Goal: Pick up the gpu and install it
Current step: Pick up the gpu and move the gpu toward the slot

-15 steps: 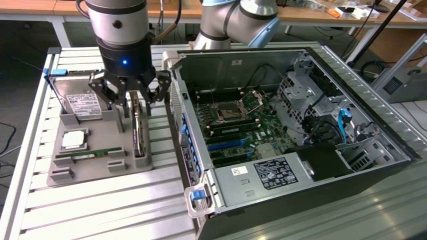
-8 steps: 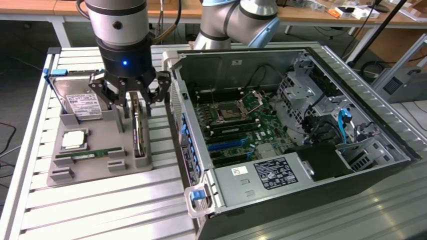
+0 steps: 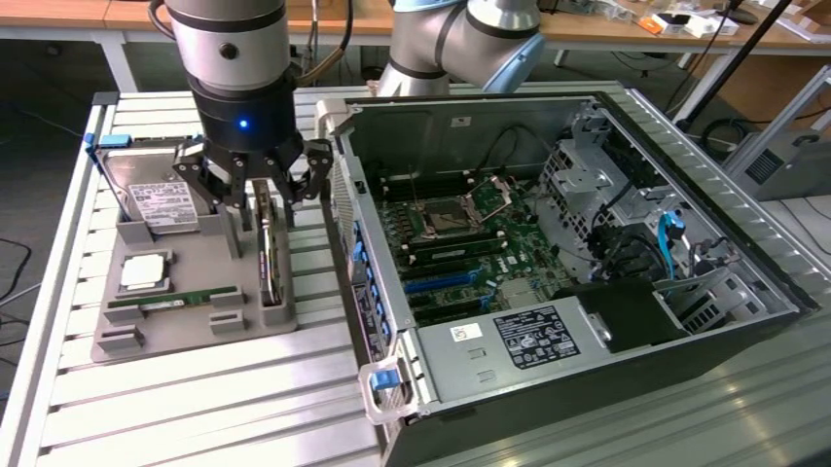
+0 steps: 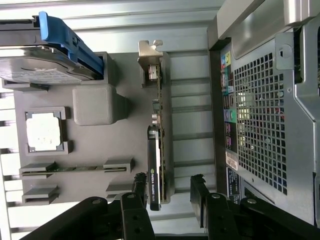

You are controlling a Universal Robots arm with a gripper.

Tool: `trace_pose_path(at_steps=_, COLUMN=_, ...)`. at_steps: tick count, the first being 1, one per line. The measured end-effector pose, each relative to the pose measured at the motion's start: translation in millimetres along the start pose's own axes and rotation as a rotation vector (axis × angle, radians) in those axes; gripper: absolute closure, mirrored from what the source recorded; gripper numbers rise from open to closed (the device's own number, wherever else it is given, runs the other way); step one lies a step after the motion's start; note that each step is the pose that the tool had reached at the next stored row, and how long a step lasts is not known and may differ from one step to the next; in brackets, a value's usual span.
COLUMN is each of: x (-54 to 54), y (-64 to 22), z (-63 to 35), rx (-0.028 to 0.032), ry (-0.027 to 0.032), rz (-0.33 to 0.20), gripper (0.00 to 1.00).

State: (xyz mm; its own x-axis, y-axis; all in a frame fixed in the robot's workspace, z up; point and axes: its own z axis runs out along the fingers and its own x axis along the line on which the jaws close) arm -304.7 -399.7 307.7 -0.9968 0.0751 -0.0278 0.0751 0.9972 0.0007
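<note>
1. Exterior view: the black robot hand [image 3: 264,197] hangs low over a grey moulded parts tray [image 3: 195,255] on the slatted light-metal desk [image 3: 195,389]. Its fingers are spread apart with nothing clamped.
2. The thin flat dark-brown gpu [image 3: 269,258] stands on its long edge in a slot of that tray, on the side nearest the open black PC case [image 3: 727,321]. It is not lifted and not in the case.
3. The hand straddles the gpu's upper edge, one finger on each side of the board.
4. Wrist view: the black fingertips [image 4: 140,186] flank the card end away from its silver metal end bracket [image 4: 150,57]. One fingertip sits just beside the board and the other stands off with a clear gap. Can't tell if the near one touches.
5. A silver hard drive with a white label [image 3: 162,204] leans in the tray at the exterior view's left of the gpu, with a blue plastic rail [image 4: 65,40] along its edge.
6. A square silver processor chip [image 3: 143,272] lies flat in a tray pocket. A narrow green RAM stick [image 3: 175,302] sits in the slot just beside it, towards the camera.
7. The case lies with its side panel off, showing the green motherboard [image 3: 454,233] and blue expansion slots [image 3: 435,282].
8. A grey power supply with a white label [image 3: 520,341] sits at the near end of the case.
</note>
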Motion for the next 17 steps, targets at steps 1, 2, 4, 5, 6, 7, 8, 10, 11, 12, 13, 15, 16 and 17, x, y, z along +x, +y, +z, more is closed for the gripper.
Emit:
trace_pose_path(at_steps=1, x=0.0, y=0.0, z=0.2, rx=0.0, ry=0.0, rz=0.0, gripper=0.52)
trace_pose_path(at_steps=2, x=0.0, y=0.0, z=0.5, rx=0.0, ry=0.0001, rz=0.0, gripper=0.52)
trace_pose_path(at_steps=4, x=0.0, y=0.0, z=1.6, rx=0.0001, ry=0.0, rz=0.0, gripper=0.52)
trace_pose_path(at_steps=5, x=0.1, y=0.0, z=2.4, rx=0.0001, ry=0.0, rz=0.0, gripper=0.52)
trace_pose_path(at_steps=6, x=0.1, y=0.0, z=2.5, rx=0.0002, ry=0.0001, rz=0.0, gripper=0.52)
trace_pose_path(at_steps=7, x=0.1, y=0.0, z=2.7, rx=0.0002, ry=0.0, rz=0.0, gripper=0.52)
trace_pose_path(at_steps=8, x=0.1, y=0.0, z=2.9, rx=0.0003, ry=0.0, rz=0.0, gripper=0.52)
trace_pose_path(at_steps=10, x=0.1, y=0.0, z=3.5, rx=0.0003, ry=0.0, rz=0.0, gripper=0.52)
trace_pose_path(at_steps=11, x=0.1, y=0.0, z=3.9, rx=0.0005, ry=0.0, rz=0.0, gripper=0.52)
trace_pose_path(at_steps=12, x=0.1, y=0.0, z=4.1, rx=0.0006, ry=0.0, rz=0.0, gripper=0.52)
trace_pose_path(at_steps=13, x=0.1, y=0.0, z=4.2, rx=0.0006, ry=0.0, rz=0.0, gripper=0.52)
trace_pose_path(at_steps=15, x=0.1, y=0.0, z=4.5, rx=0.0008, ry=0.0, rz=0.0, gripper=0.52)
trace_pose_path(at_steps=16, x=0.1, y=0.0, z=5.0, rx=0.001, ry=0.0, rz=0.0, gripper=0.52)
trace_pose_path(at_steps=17, x=0.1, y=0.0, z=5.5, rx=0.0011, ry=-0.0001, rz=0.0, gripper=0.52)
